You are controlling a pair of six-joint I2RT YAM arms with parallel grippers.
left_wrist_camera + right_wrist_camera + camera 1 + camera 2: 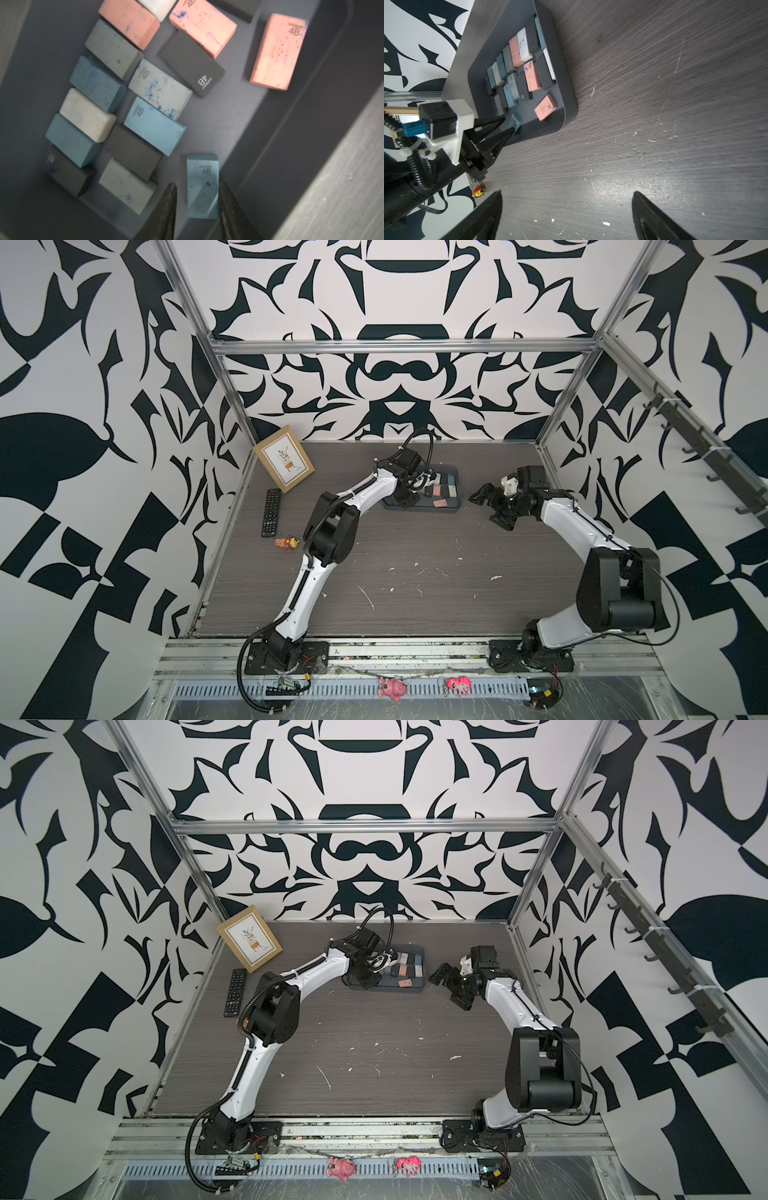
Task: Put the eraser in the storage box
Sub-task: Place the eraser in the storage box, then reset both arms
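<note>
The storage box (452, 507) is a shallow dark grey tray at the back middle of the table, holding several erasers in pink, blue, grey, white and black. In the left wrist view a blue eraser (202, 187) marked 4B rests on the box floor (270, 124) apart from the rows. My left gripper (198, 185) straddles it, open a little, with a gap at the left finger only. The right wrist view shows the same eraser (516, 121) at the tips of my left gripper (509, 124). Right of the box, my right gripper (486, 508) hovers wide open and empty (567, 192).
A tan picture frame (284, 459) leans in the back left corner. A black remote (271, 512) and a small red-yellow toy (286, 543) lie along the left side. White flecks dot the wood tabletop. Two pink toys (392, 689) hang at the front rail.
</note>
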